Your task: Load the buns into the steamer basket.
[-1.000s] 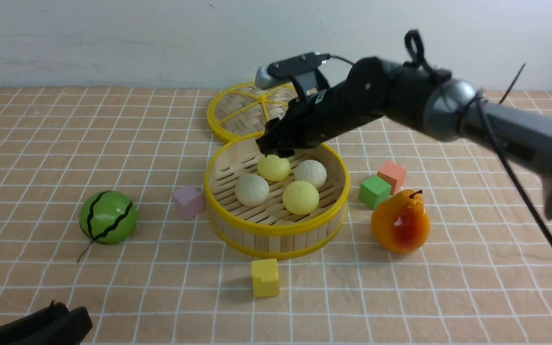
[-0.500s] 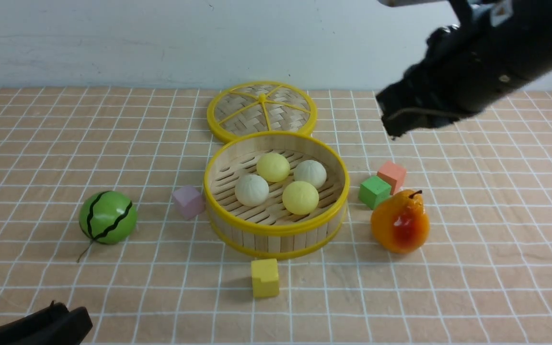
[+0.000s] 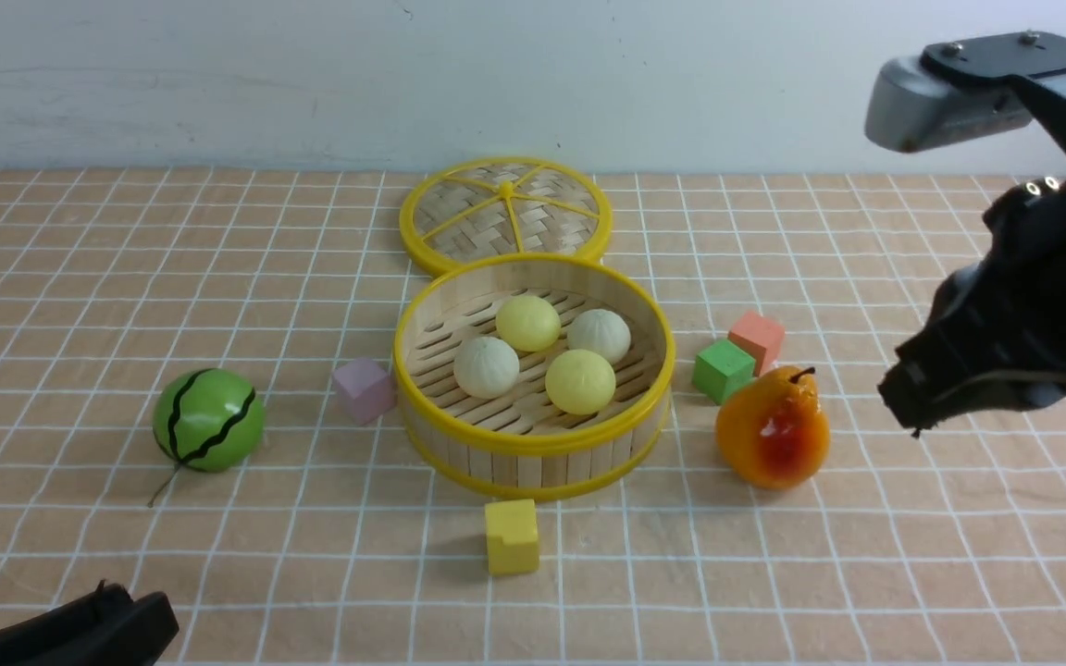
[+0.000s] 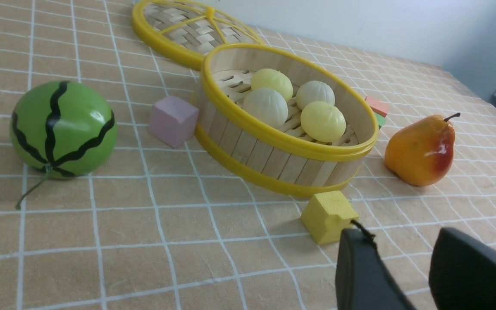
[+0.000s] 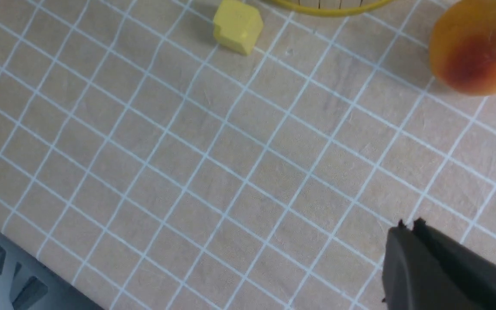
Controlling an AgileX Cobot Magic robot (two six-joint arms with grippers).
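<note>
At lower left in the front view is the black left gripper [image 4: 401, 258], its jaws apart with nothing between them. In the middle, the round bamboo-slat steamer basket with yellow rims [image 3: 533, 442] sits upright, holding all four small round matte buns: an off-white one [image 3: 487, 367] at its left, a pale yellow one [image 3: 527, 323] at the back, another pale yellow one [image 3: 580, 381] at the front and an off-white one [image 3: 599, 335] at the right. They look smooth and whole, resting on the slatted floor. At right, the black right gripper [image 5: 406, 232] has its jaws together, empty. The loading seems finished; the next move calls only for the right arm to settle clear.
</note>
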